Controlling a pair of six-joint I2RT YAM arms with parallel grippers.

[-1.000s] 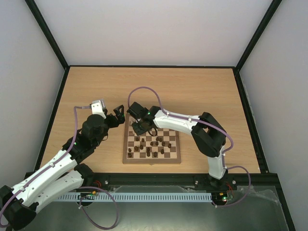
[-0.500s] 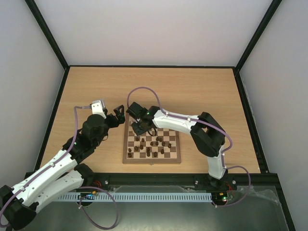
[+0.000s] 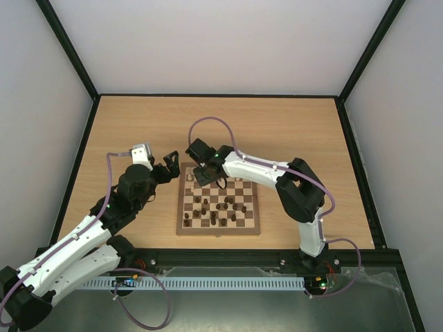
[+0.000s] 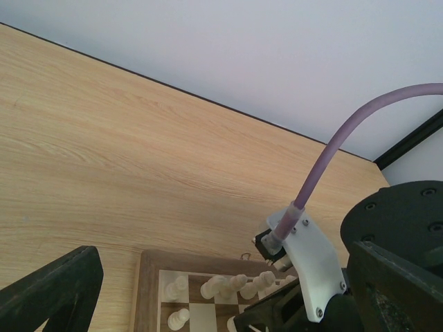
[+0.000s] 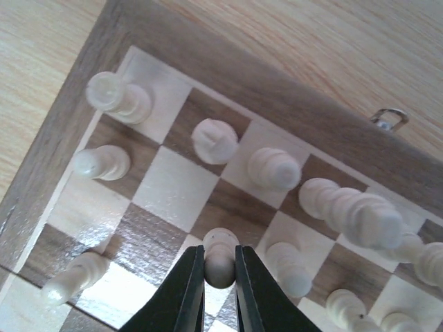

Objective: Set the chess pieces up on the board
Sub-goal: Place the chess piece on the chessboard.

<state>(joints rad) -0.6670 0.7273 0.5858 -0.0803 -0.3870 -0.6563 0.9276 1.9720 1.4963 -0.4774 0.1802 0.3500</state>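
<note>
Presently, item in hand: one cream pawn (image 5: pixel 220 254), pinched at the body between the fingers (image 5: pixel 188 294) of the right gripper (image 5: pixel 220 271), which are drawn together on it with only the pawn's width between them. Position: at the very end of the fingertips, over the corner region of the board (image 5: pixel 208 76). Its head points up toward the wrist. Its long axis runs roughly in line with the fingers, so it reads as upright or close to it. The wrist view does not settle whether its base rests on a square or hangs just clear. Ahead of the fingertips are two bare squares of the second row, one dark and straight ahead, one light and ahead to the tool's left. Beyond them stands the back row of cream pieces (image 5: pixel 275 168). Left of the fingers, a second pawn (image 5: pixel 100 162) stands by the board's edge. To the right, another pawn (image 5: pixel 287 266) sits close beside the finger. Judgement: the coming move is a short carry forward onto a bare second-row square, with little room on either side. Left gripper (image 3: pixel 170 166) — jaws wide apart, holding nothing, hanging just off the board's corner. The right arm is the nearer one, being on the piece.
</note>
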